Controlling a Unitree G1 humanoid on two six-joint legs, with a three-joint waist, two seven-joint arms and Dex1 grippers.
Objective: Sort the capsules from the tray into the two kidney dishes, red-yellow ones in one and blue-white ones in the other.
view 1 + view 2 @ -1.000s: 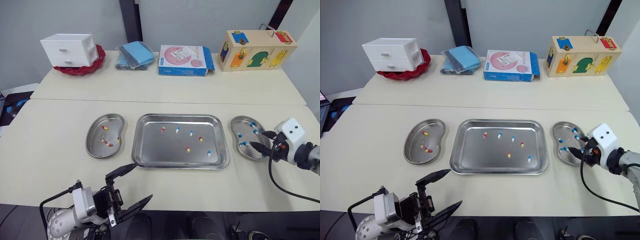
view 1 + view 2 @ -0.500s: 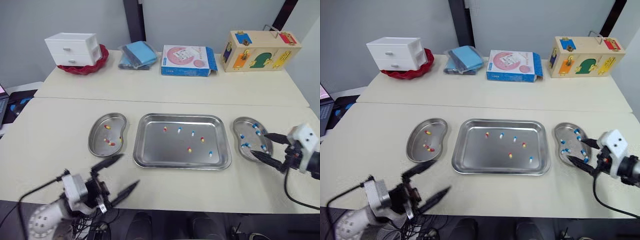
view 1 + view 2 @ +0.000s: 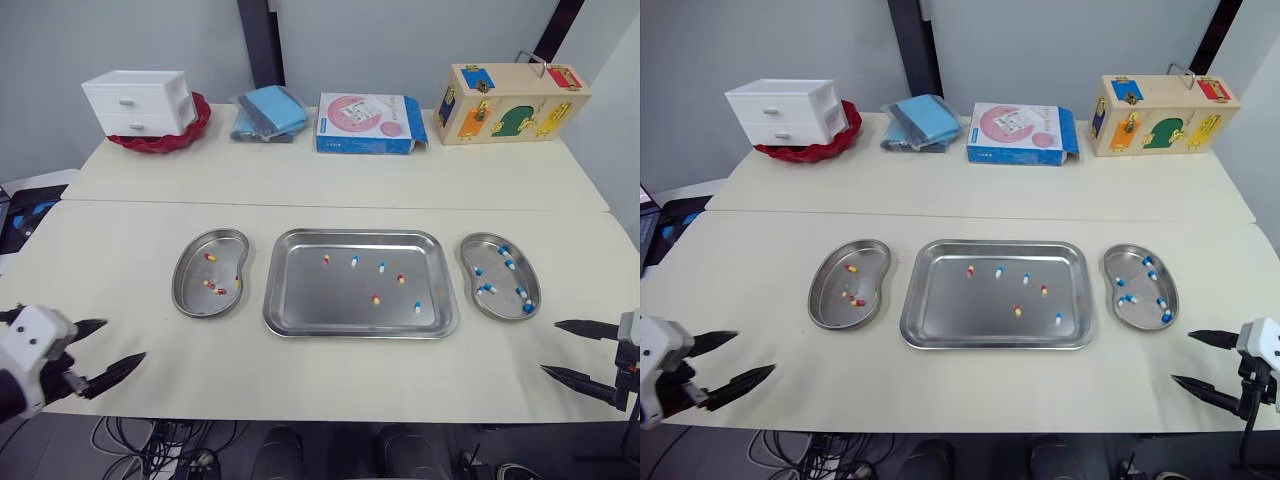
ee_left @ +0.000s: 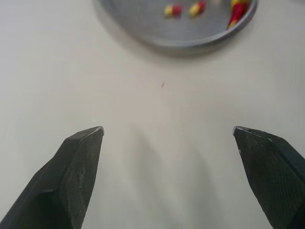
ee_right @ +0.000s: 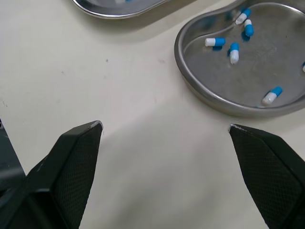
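Note:
The steel tray [image 3: 300, 300] lies mid-table with several capsules: red-yellow ones [image 3: 376, 298] and blue-white ones [image 3: 354, 261]. The left kidney dish [image 3: 192, 283] holds red-yellow capsules [image 4: 172, 9]. The right kidney dish [image 3: 500, 305] holds several blue-white capsules [image 5: 215, 42]. My left gripper [image 3: 98, 345] is open and empty at the table's front left corner, well short of the left dish. My right gripper [image 3: 575, 350] is open and empty at the front right, just nearer than the right dish.
Along the back edge stand a white drawer unit [image 3: 138, 100] on a red plate, a blue cloth bundle [image 3: 268, 110], a blue-pink box [image 3: 368, 121] and a wooden latch box [image 3: 512, 88]. A seam [image 3: 300, 205] crosses the table behind the dishes.
Both grippers have drawn back toward the table's front corners: the left swung from front centre to the far left, and the right backed away from the right dish. Both stayed open.

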